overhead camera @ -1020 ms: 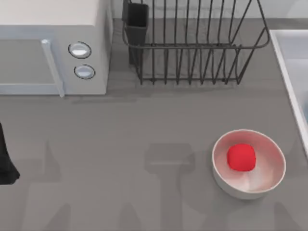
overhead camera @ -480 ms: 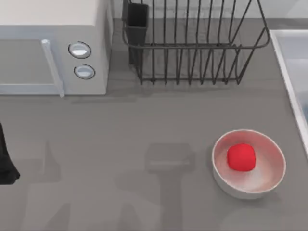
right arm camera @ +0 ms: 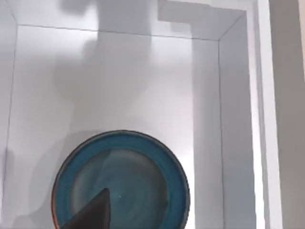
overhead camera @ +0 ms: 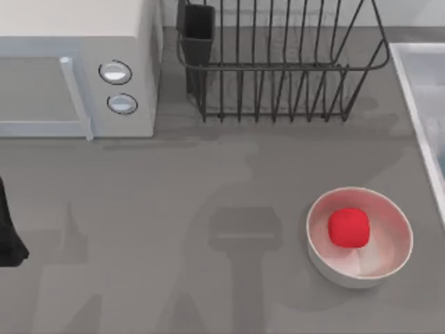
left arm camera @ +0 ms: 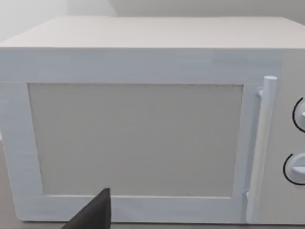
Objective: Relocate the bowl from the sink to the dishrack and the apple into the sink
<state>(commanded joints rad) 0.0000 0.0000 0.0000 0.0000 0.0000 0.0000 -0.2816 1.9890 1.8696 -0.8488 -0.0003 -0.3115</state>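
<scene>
Looking down from your right wrist, you see the teal bowl (right arm camera: 121, 183) flat in the sink (right arm camera: 233, 95), while your top view has the red apple (overhead camera: 348, 227); pincer state, cannot tell.

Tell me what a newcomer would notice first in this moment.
The bright red apple sits inside a white bowl on the grey table's right side, the strongest colour here. Behind it stands the dark wire dishrack, beside a white microwave at the left. The right wrist view looks down on the teal bowl lying in the pale sink.
</scene>
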